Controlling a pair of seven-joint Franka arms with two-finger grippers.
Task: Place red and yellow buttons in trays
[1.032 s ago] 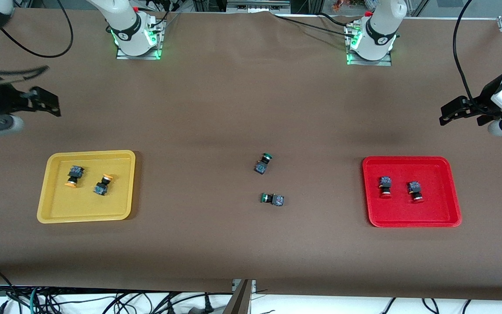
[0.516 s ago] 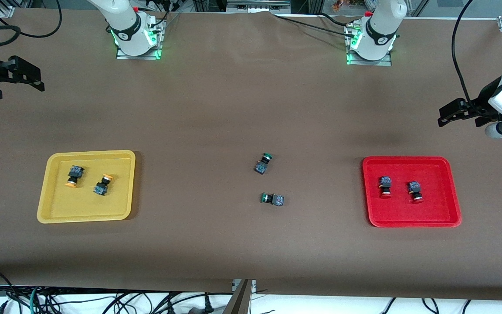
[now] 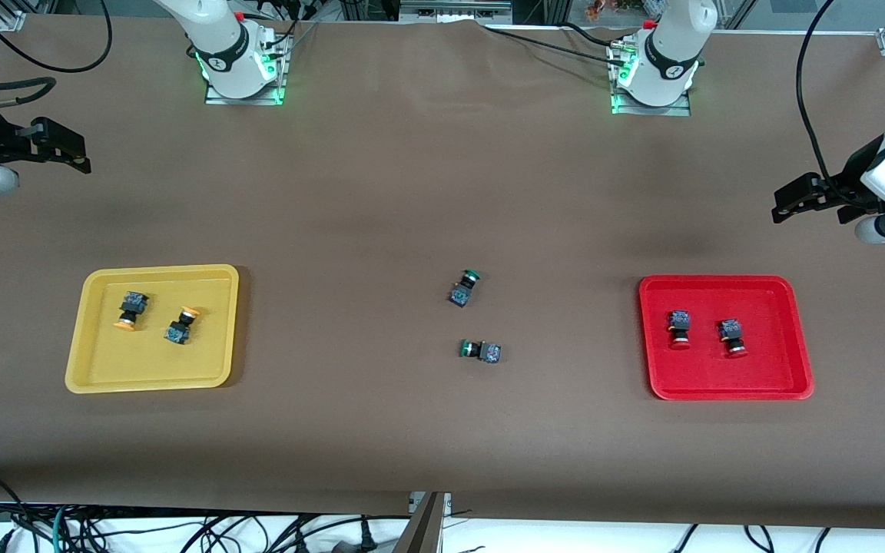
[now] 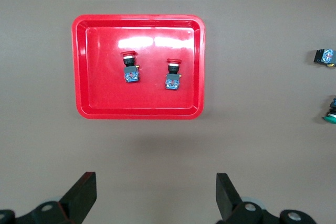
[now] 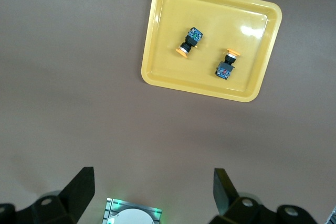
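Note:
Two orange-yellow buttons lie in the yellow tray toward the right arm's end. Two red buttons lie in the red tray toward the left arm's end. My right gripper is open and empty, high over bare table at its end. Its wrist view shows the yellow tray and both buttons past its gripper. My left gripper is open and empty, high over bare table. Its wrist view shows the red tray with both red buttons past its gripper.
Two green-capped buttons lie on the brown table midway between the trays; they also show in the left wrist view. The arm bases stand along the table's edge farthest from the front camera.
My right gripper has drawn up and away from the yellow tray toward the table's end, then settled slightly back. My left gripper has shifted only a little. The buttons have not moved.

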